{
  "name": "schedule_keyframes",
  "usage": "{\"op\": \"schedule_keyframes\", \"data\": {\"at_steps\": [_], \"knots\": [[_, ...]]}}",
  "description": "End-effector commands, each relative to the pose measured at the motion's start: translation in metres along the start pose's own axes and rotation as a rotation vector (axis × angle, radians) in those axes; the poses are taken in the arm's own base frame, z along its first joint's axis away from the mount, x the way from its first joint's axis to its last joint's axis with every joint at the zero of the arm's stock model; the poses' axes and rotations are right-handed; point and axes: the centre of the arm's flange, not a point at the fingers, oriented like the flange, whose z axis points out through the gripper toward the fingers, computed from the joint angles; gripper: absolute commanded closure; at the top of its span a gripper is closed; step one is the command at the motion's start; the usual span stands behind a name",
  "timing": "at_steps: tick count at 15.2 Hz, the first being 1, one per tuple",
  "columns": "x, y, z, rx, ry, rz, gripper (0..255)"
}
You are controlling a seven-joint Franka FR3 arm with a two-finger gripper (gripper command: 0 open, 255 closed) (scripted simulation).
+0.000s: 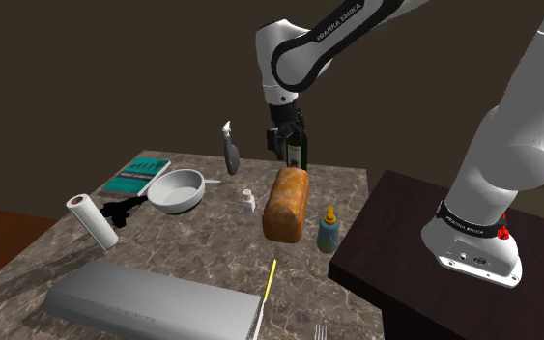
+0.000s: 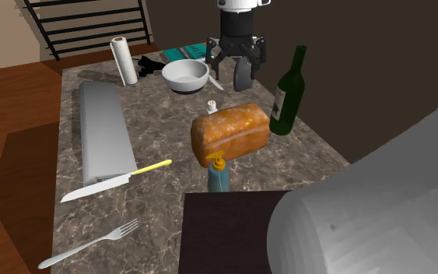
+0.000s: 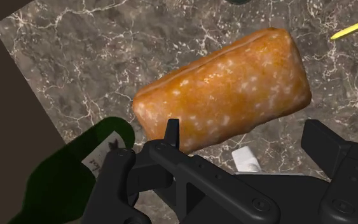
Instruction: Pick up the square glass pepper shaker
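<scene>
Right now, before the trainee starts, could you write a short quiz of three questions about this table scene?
1. True or false: the gripper is shut on the shaker.
2. Which thing stands next to the bread loaf, on the second exterior view's right? A) paper towel roll B) green bottle C) fork
3. What colour is the handle of the knife?

Key: 1 false, the gripper is open and holds nothing; 2 B; 3 yellow.
</scene>
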Motion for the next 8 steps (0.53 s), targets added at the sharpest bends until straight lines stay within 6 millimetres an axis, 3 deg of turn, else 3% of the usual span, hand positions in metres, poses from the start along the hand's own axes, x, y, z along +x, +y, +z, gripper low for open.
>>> {"op": "schedule_keyframes", "data": {"at_steps": [1, 8], "knots": [[0.023, -0.008, 0.016, 0.004, -0.001, 0.003, 0], [0.09, -0.036, 0.074, 0.014, -0.009, 0.012, 0]]}}
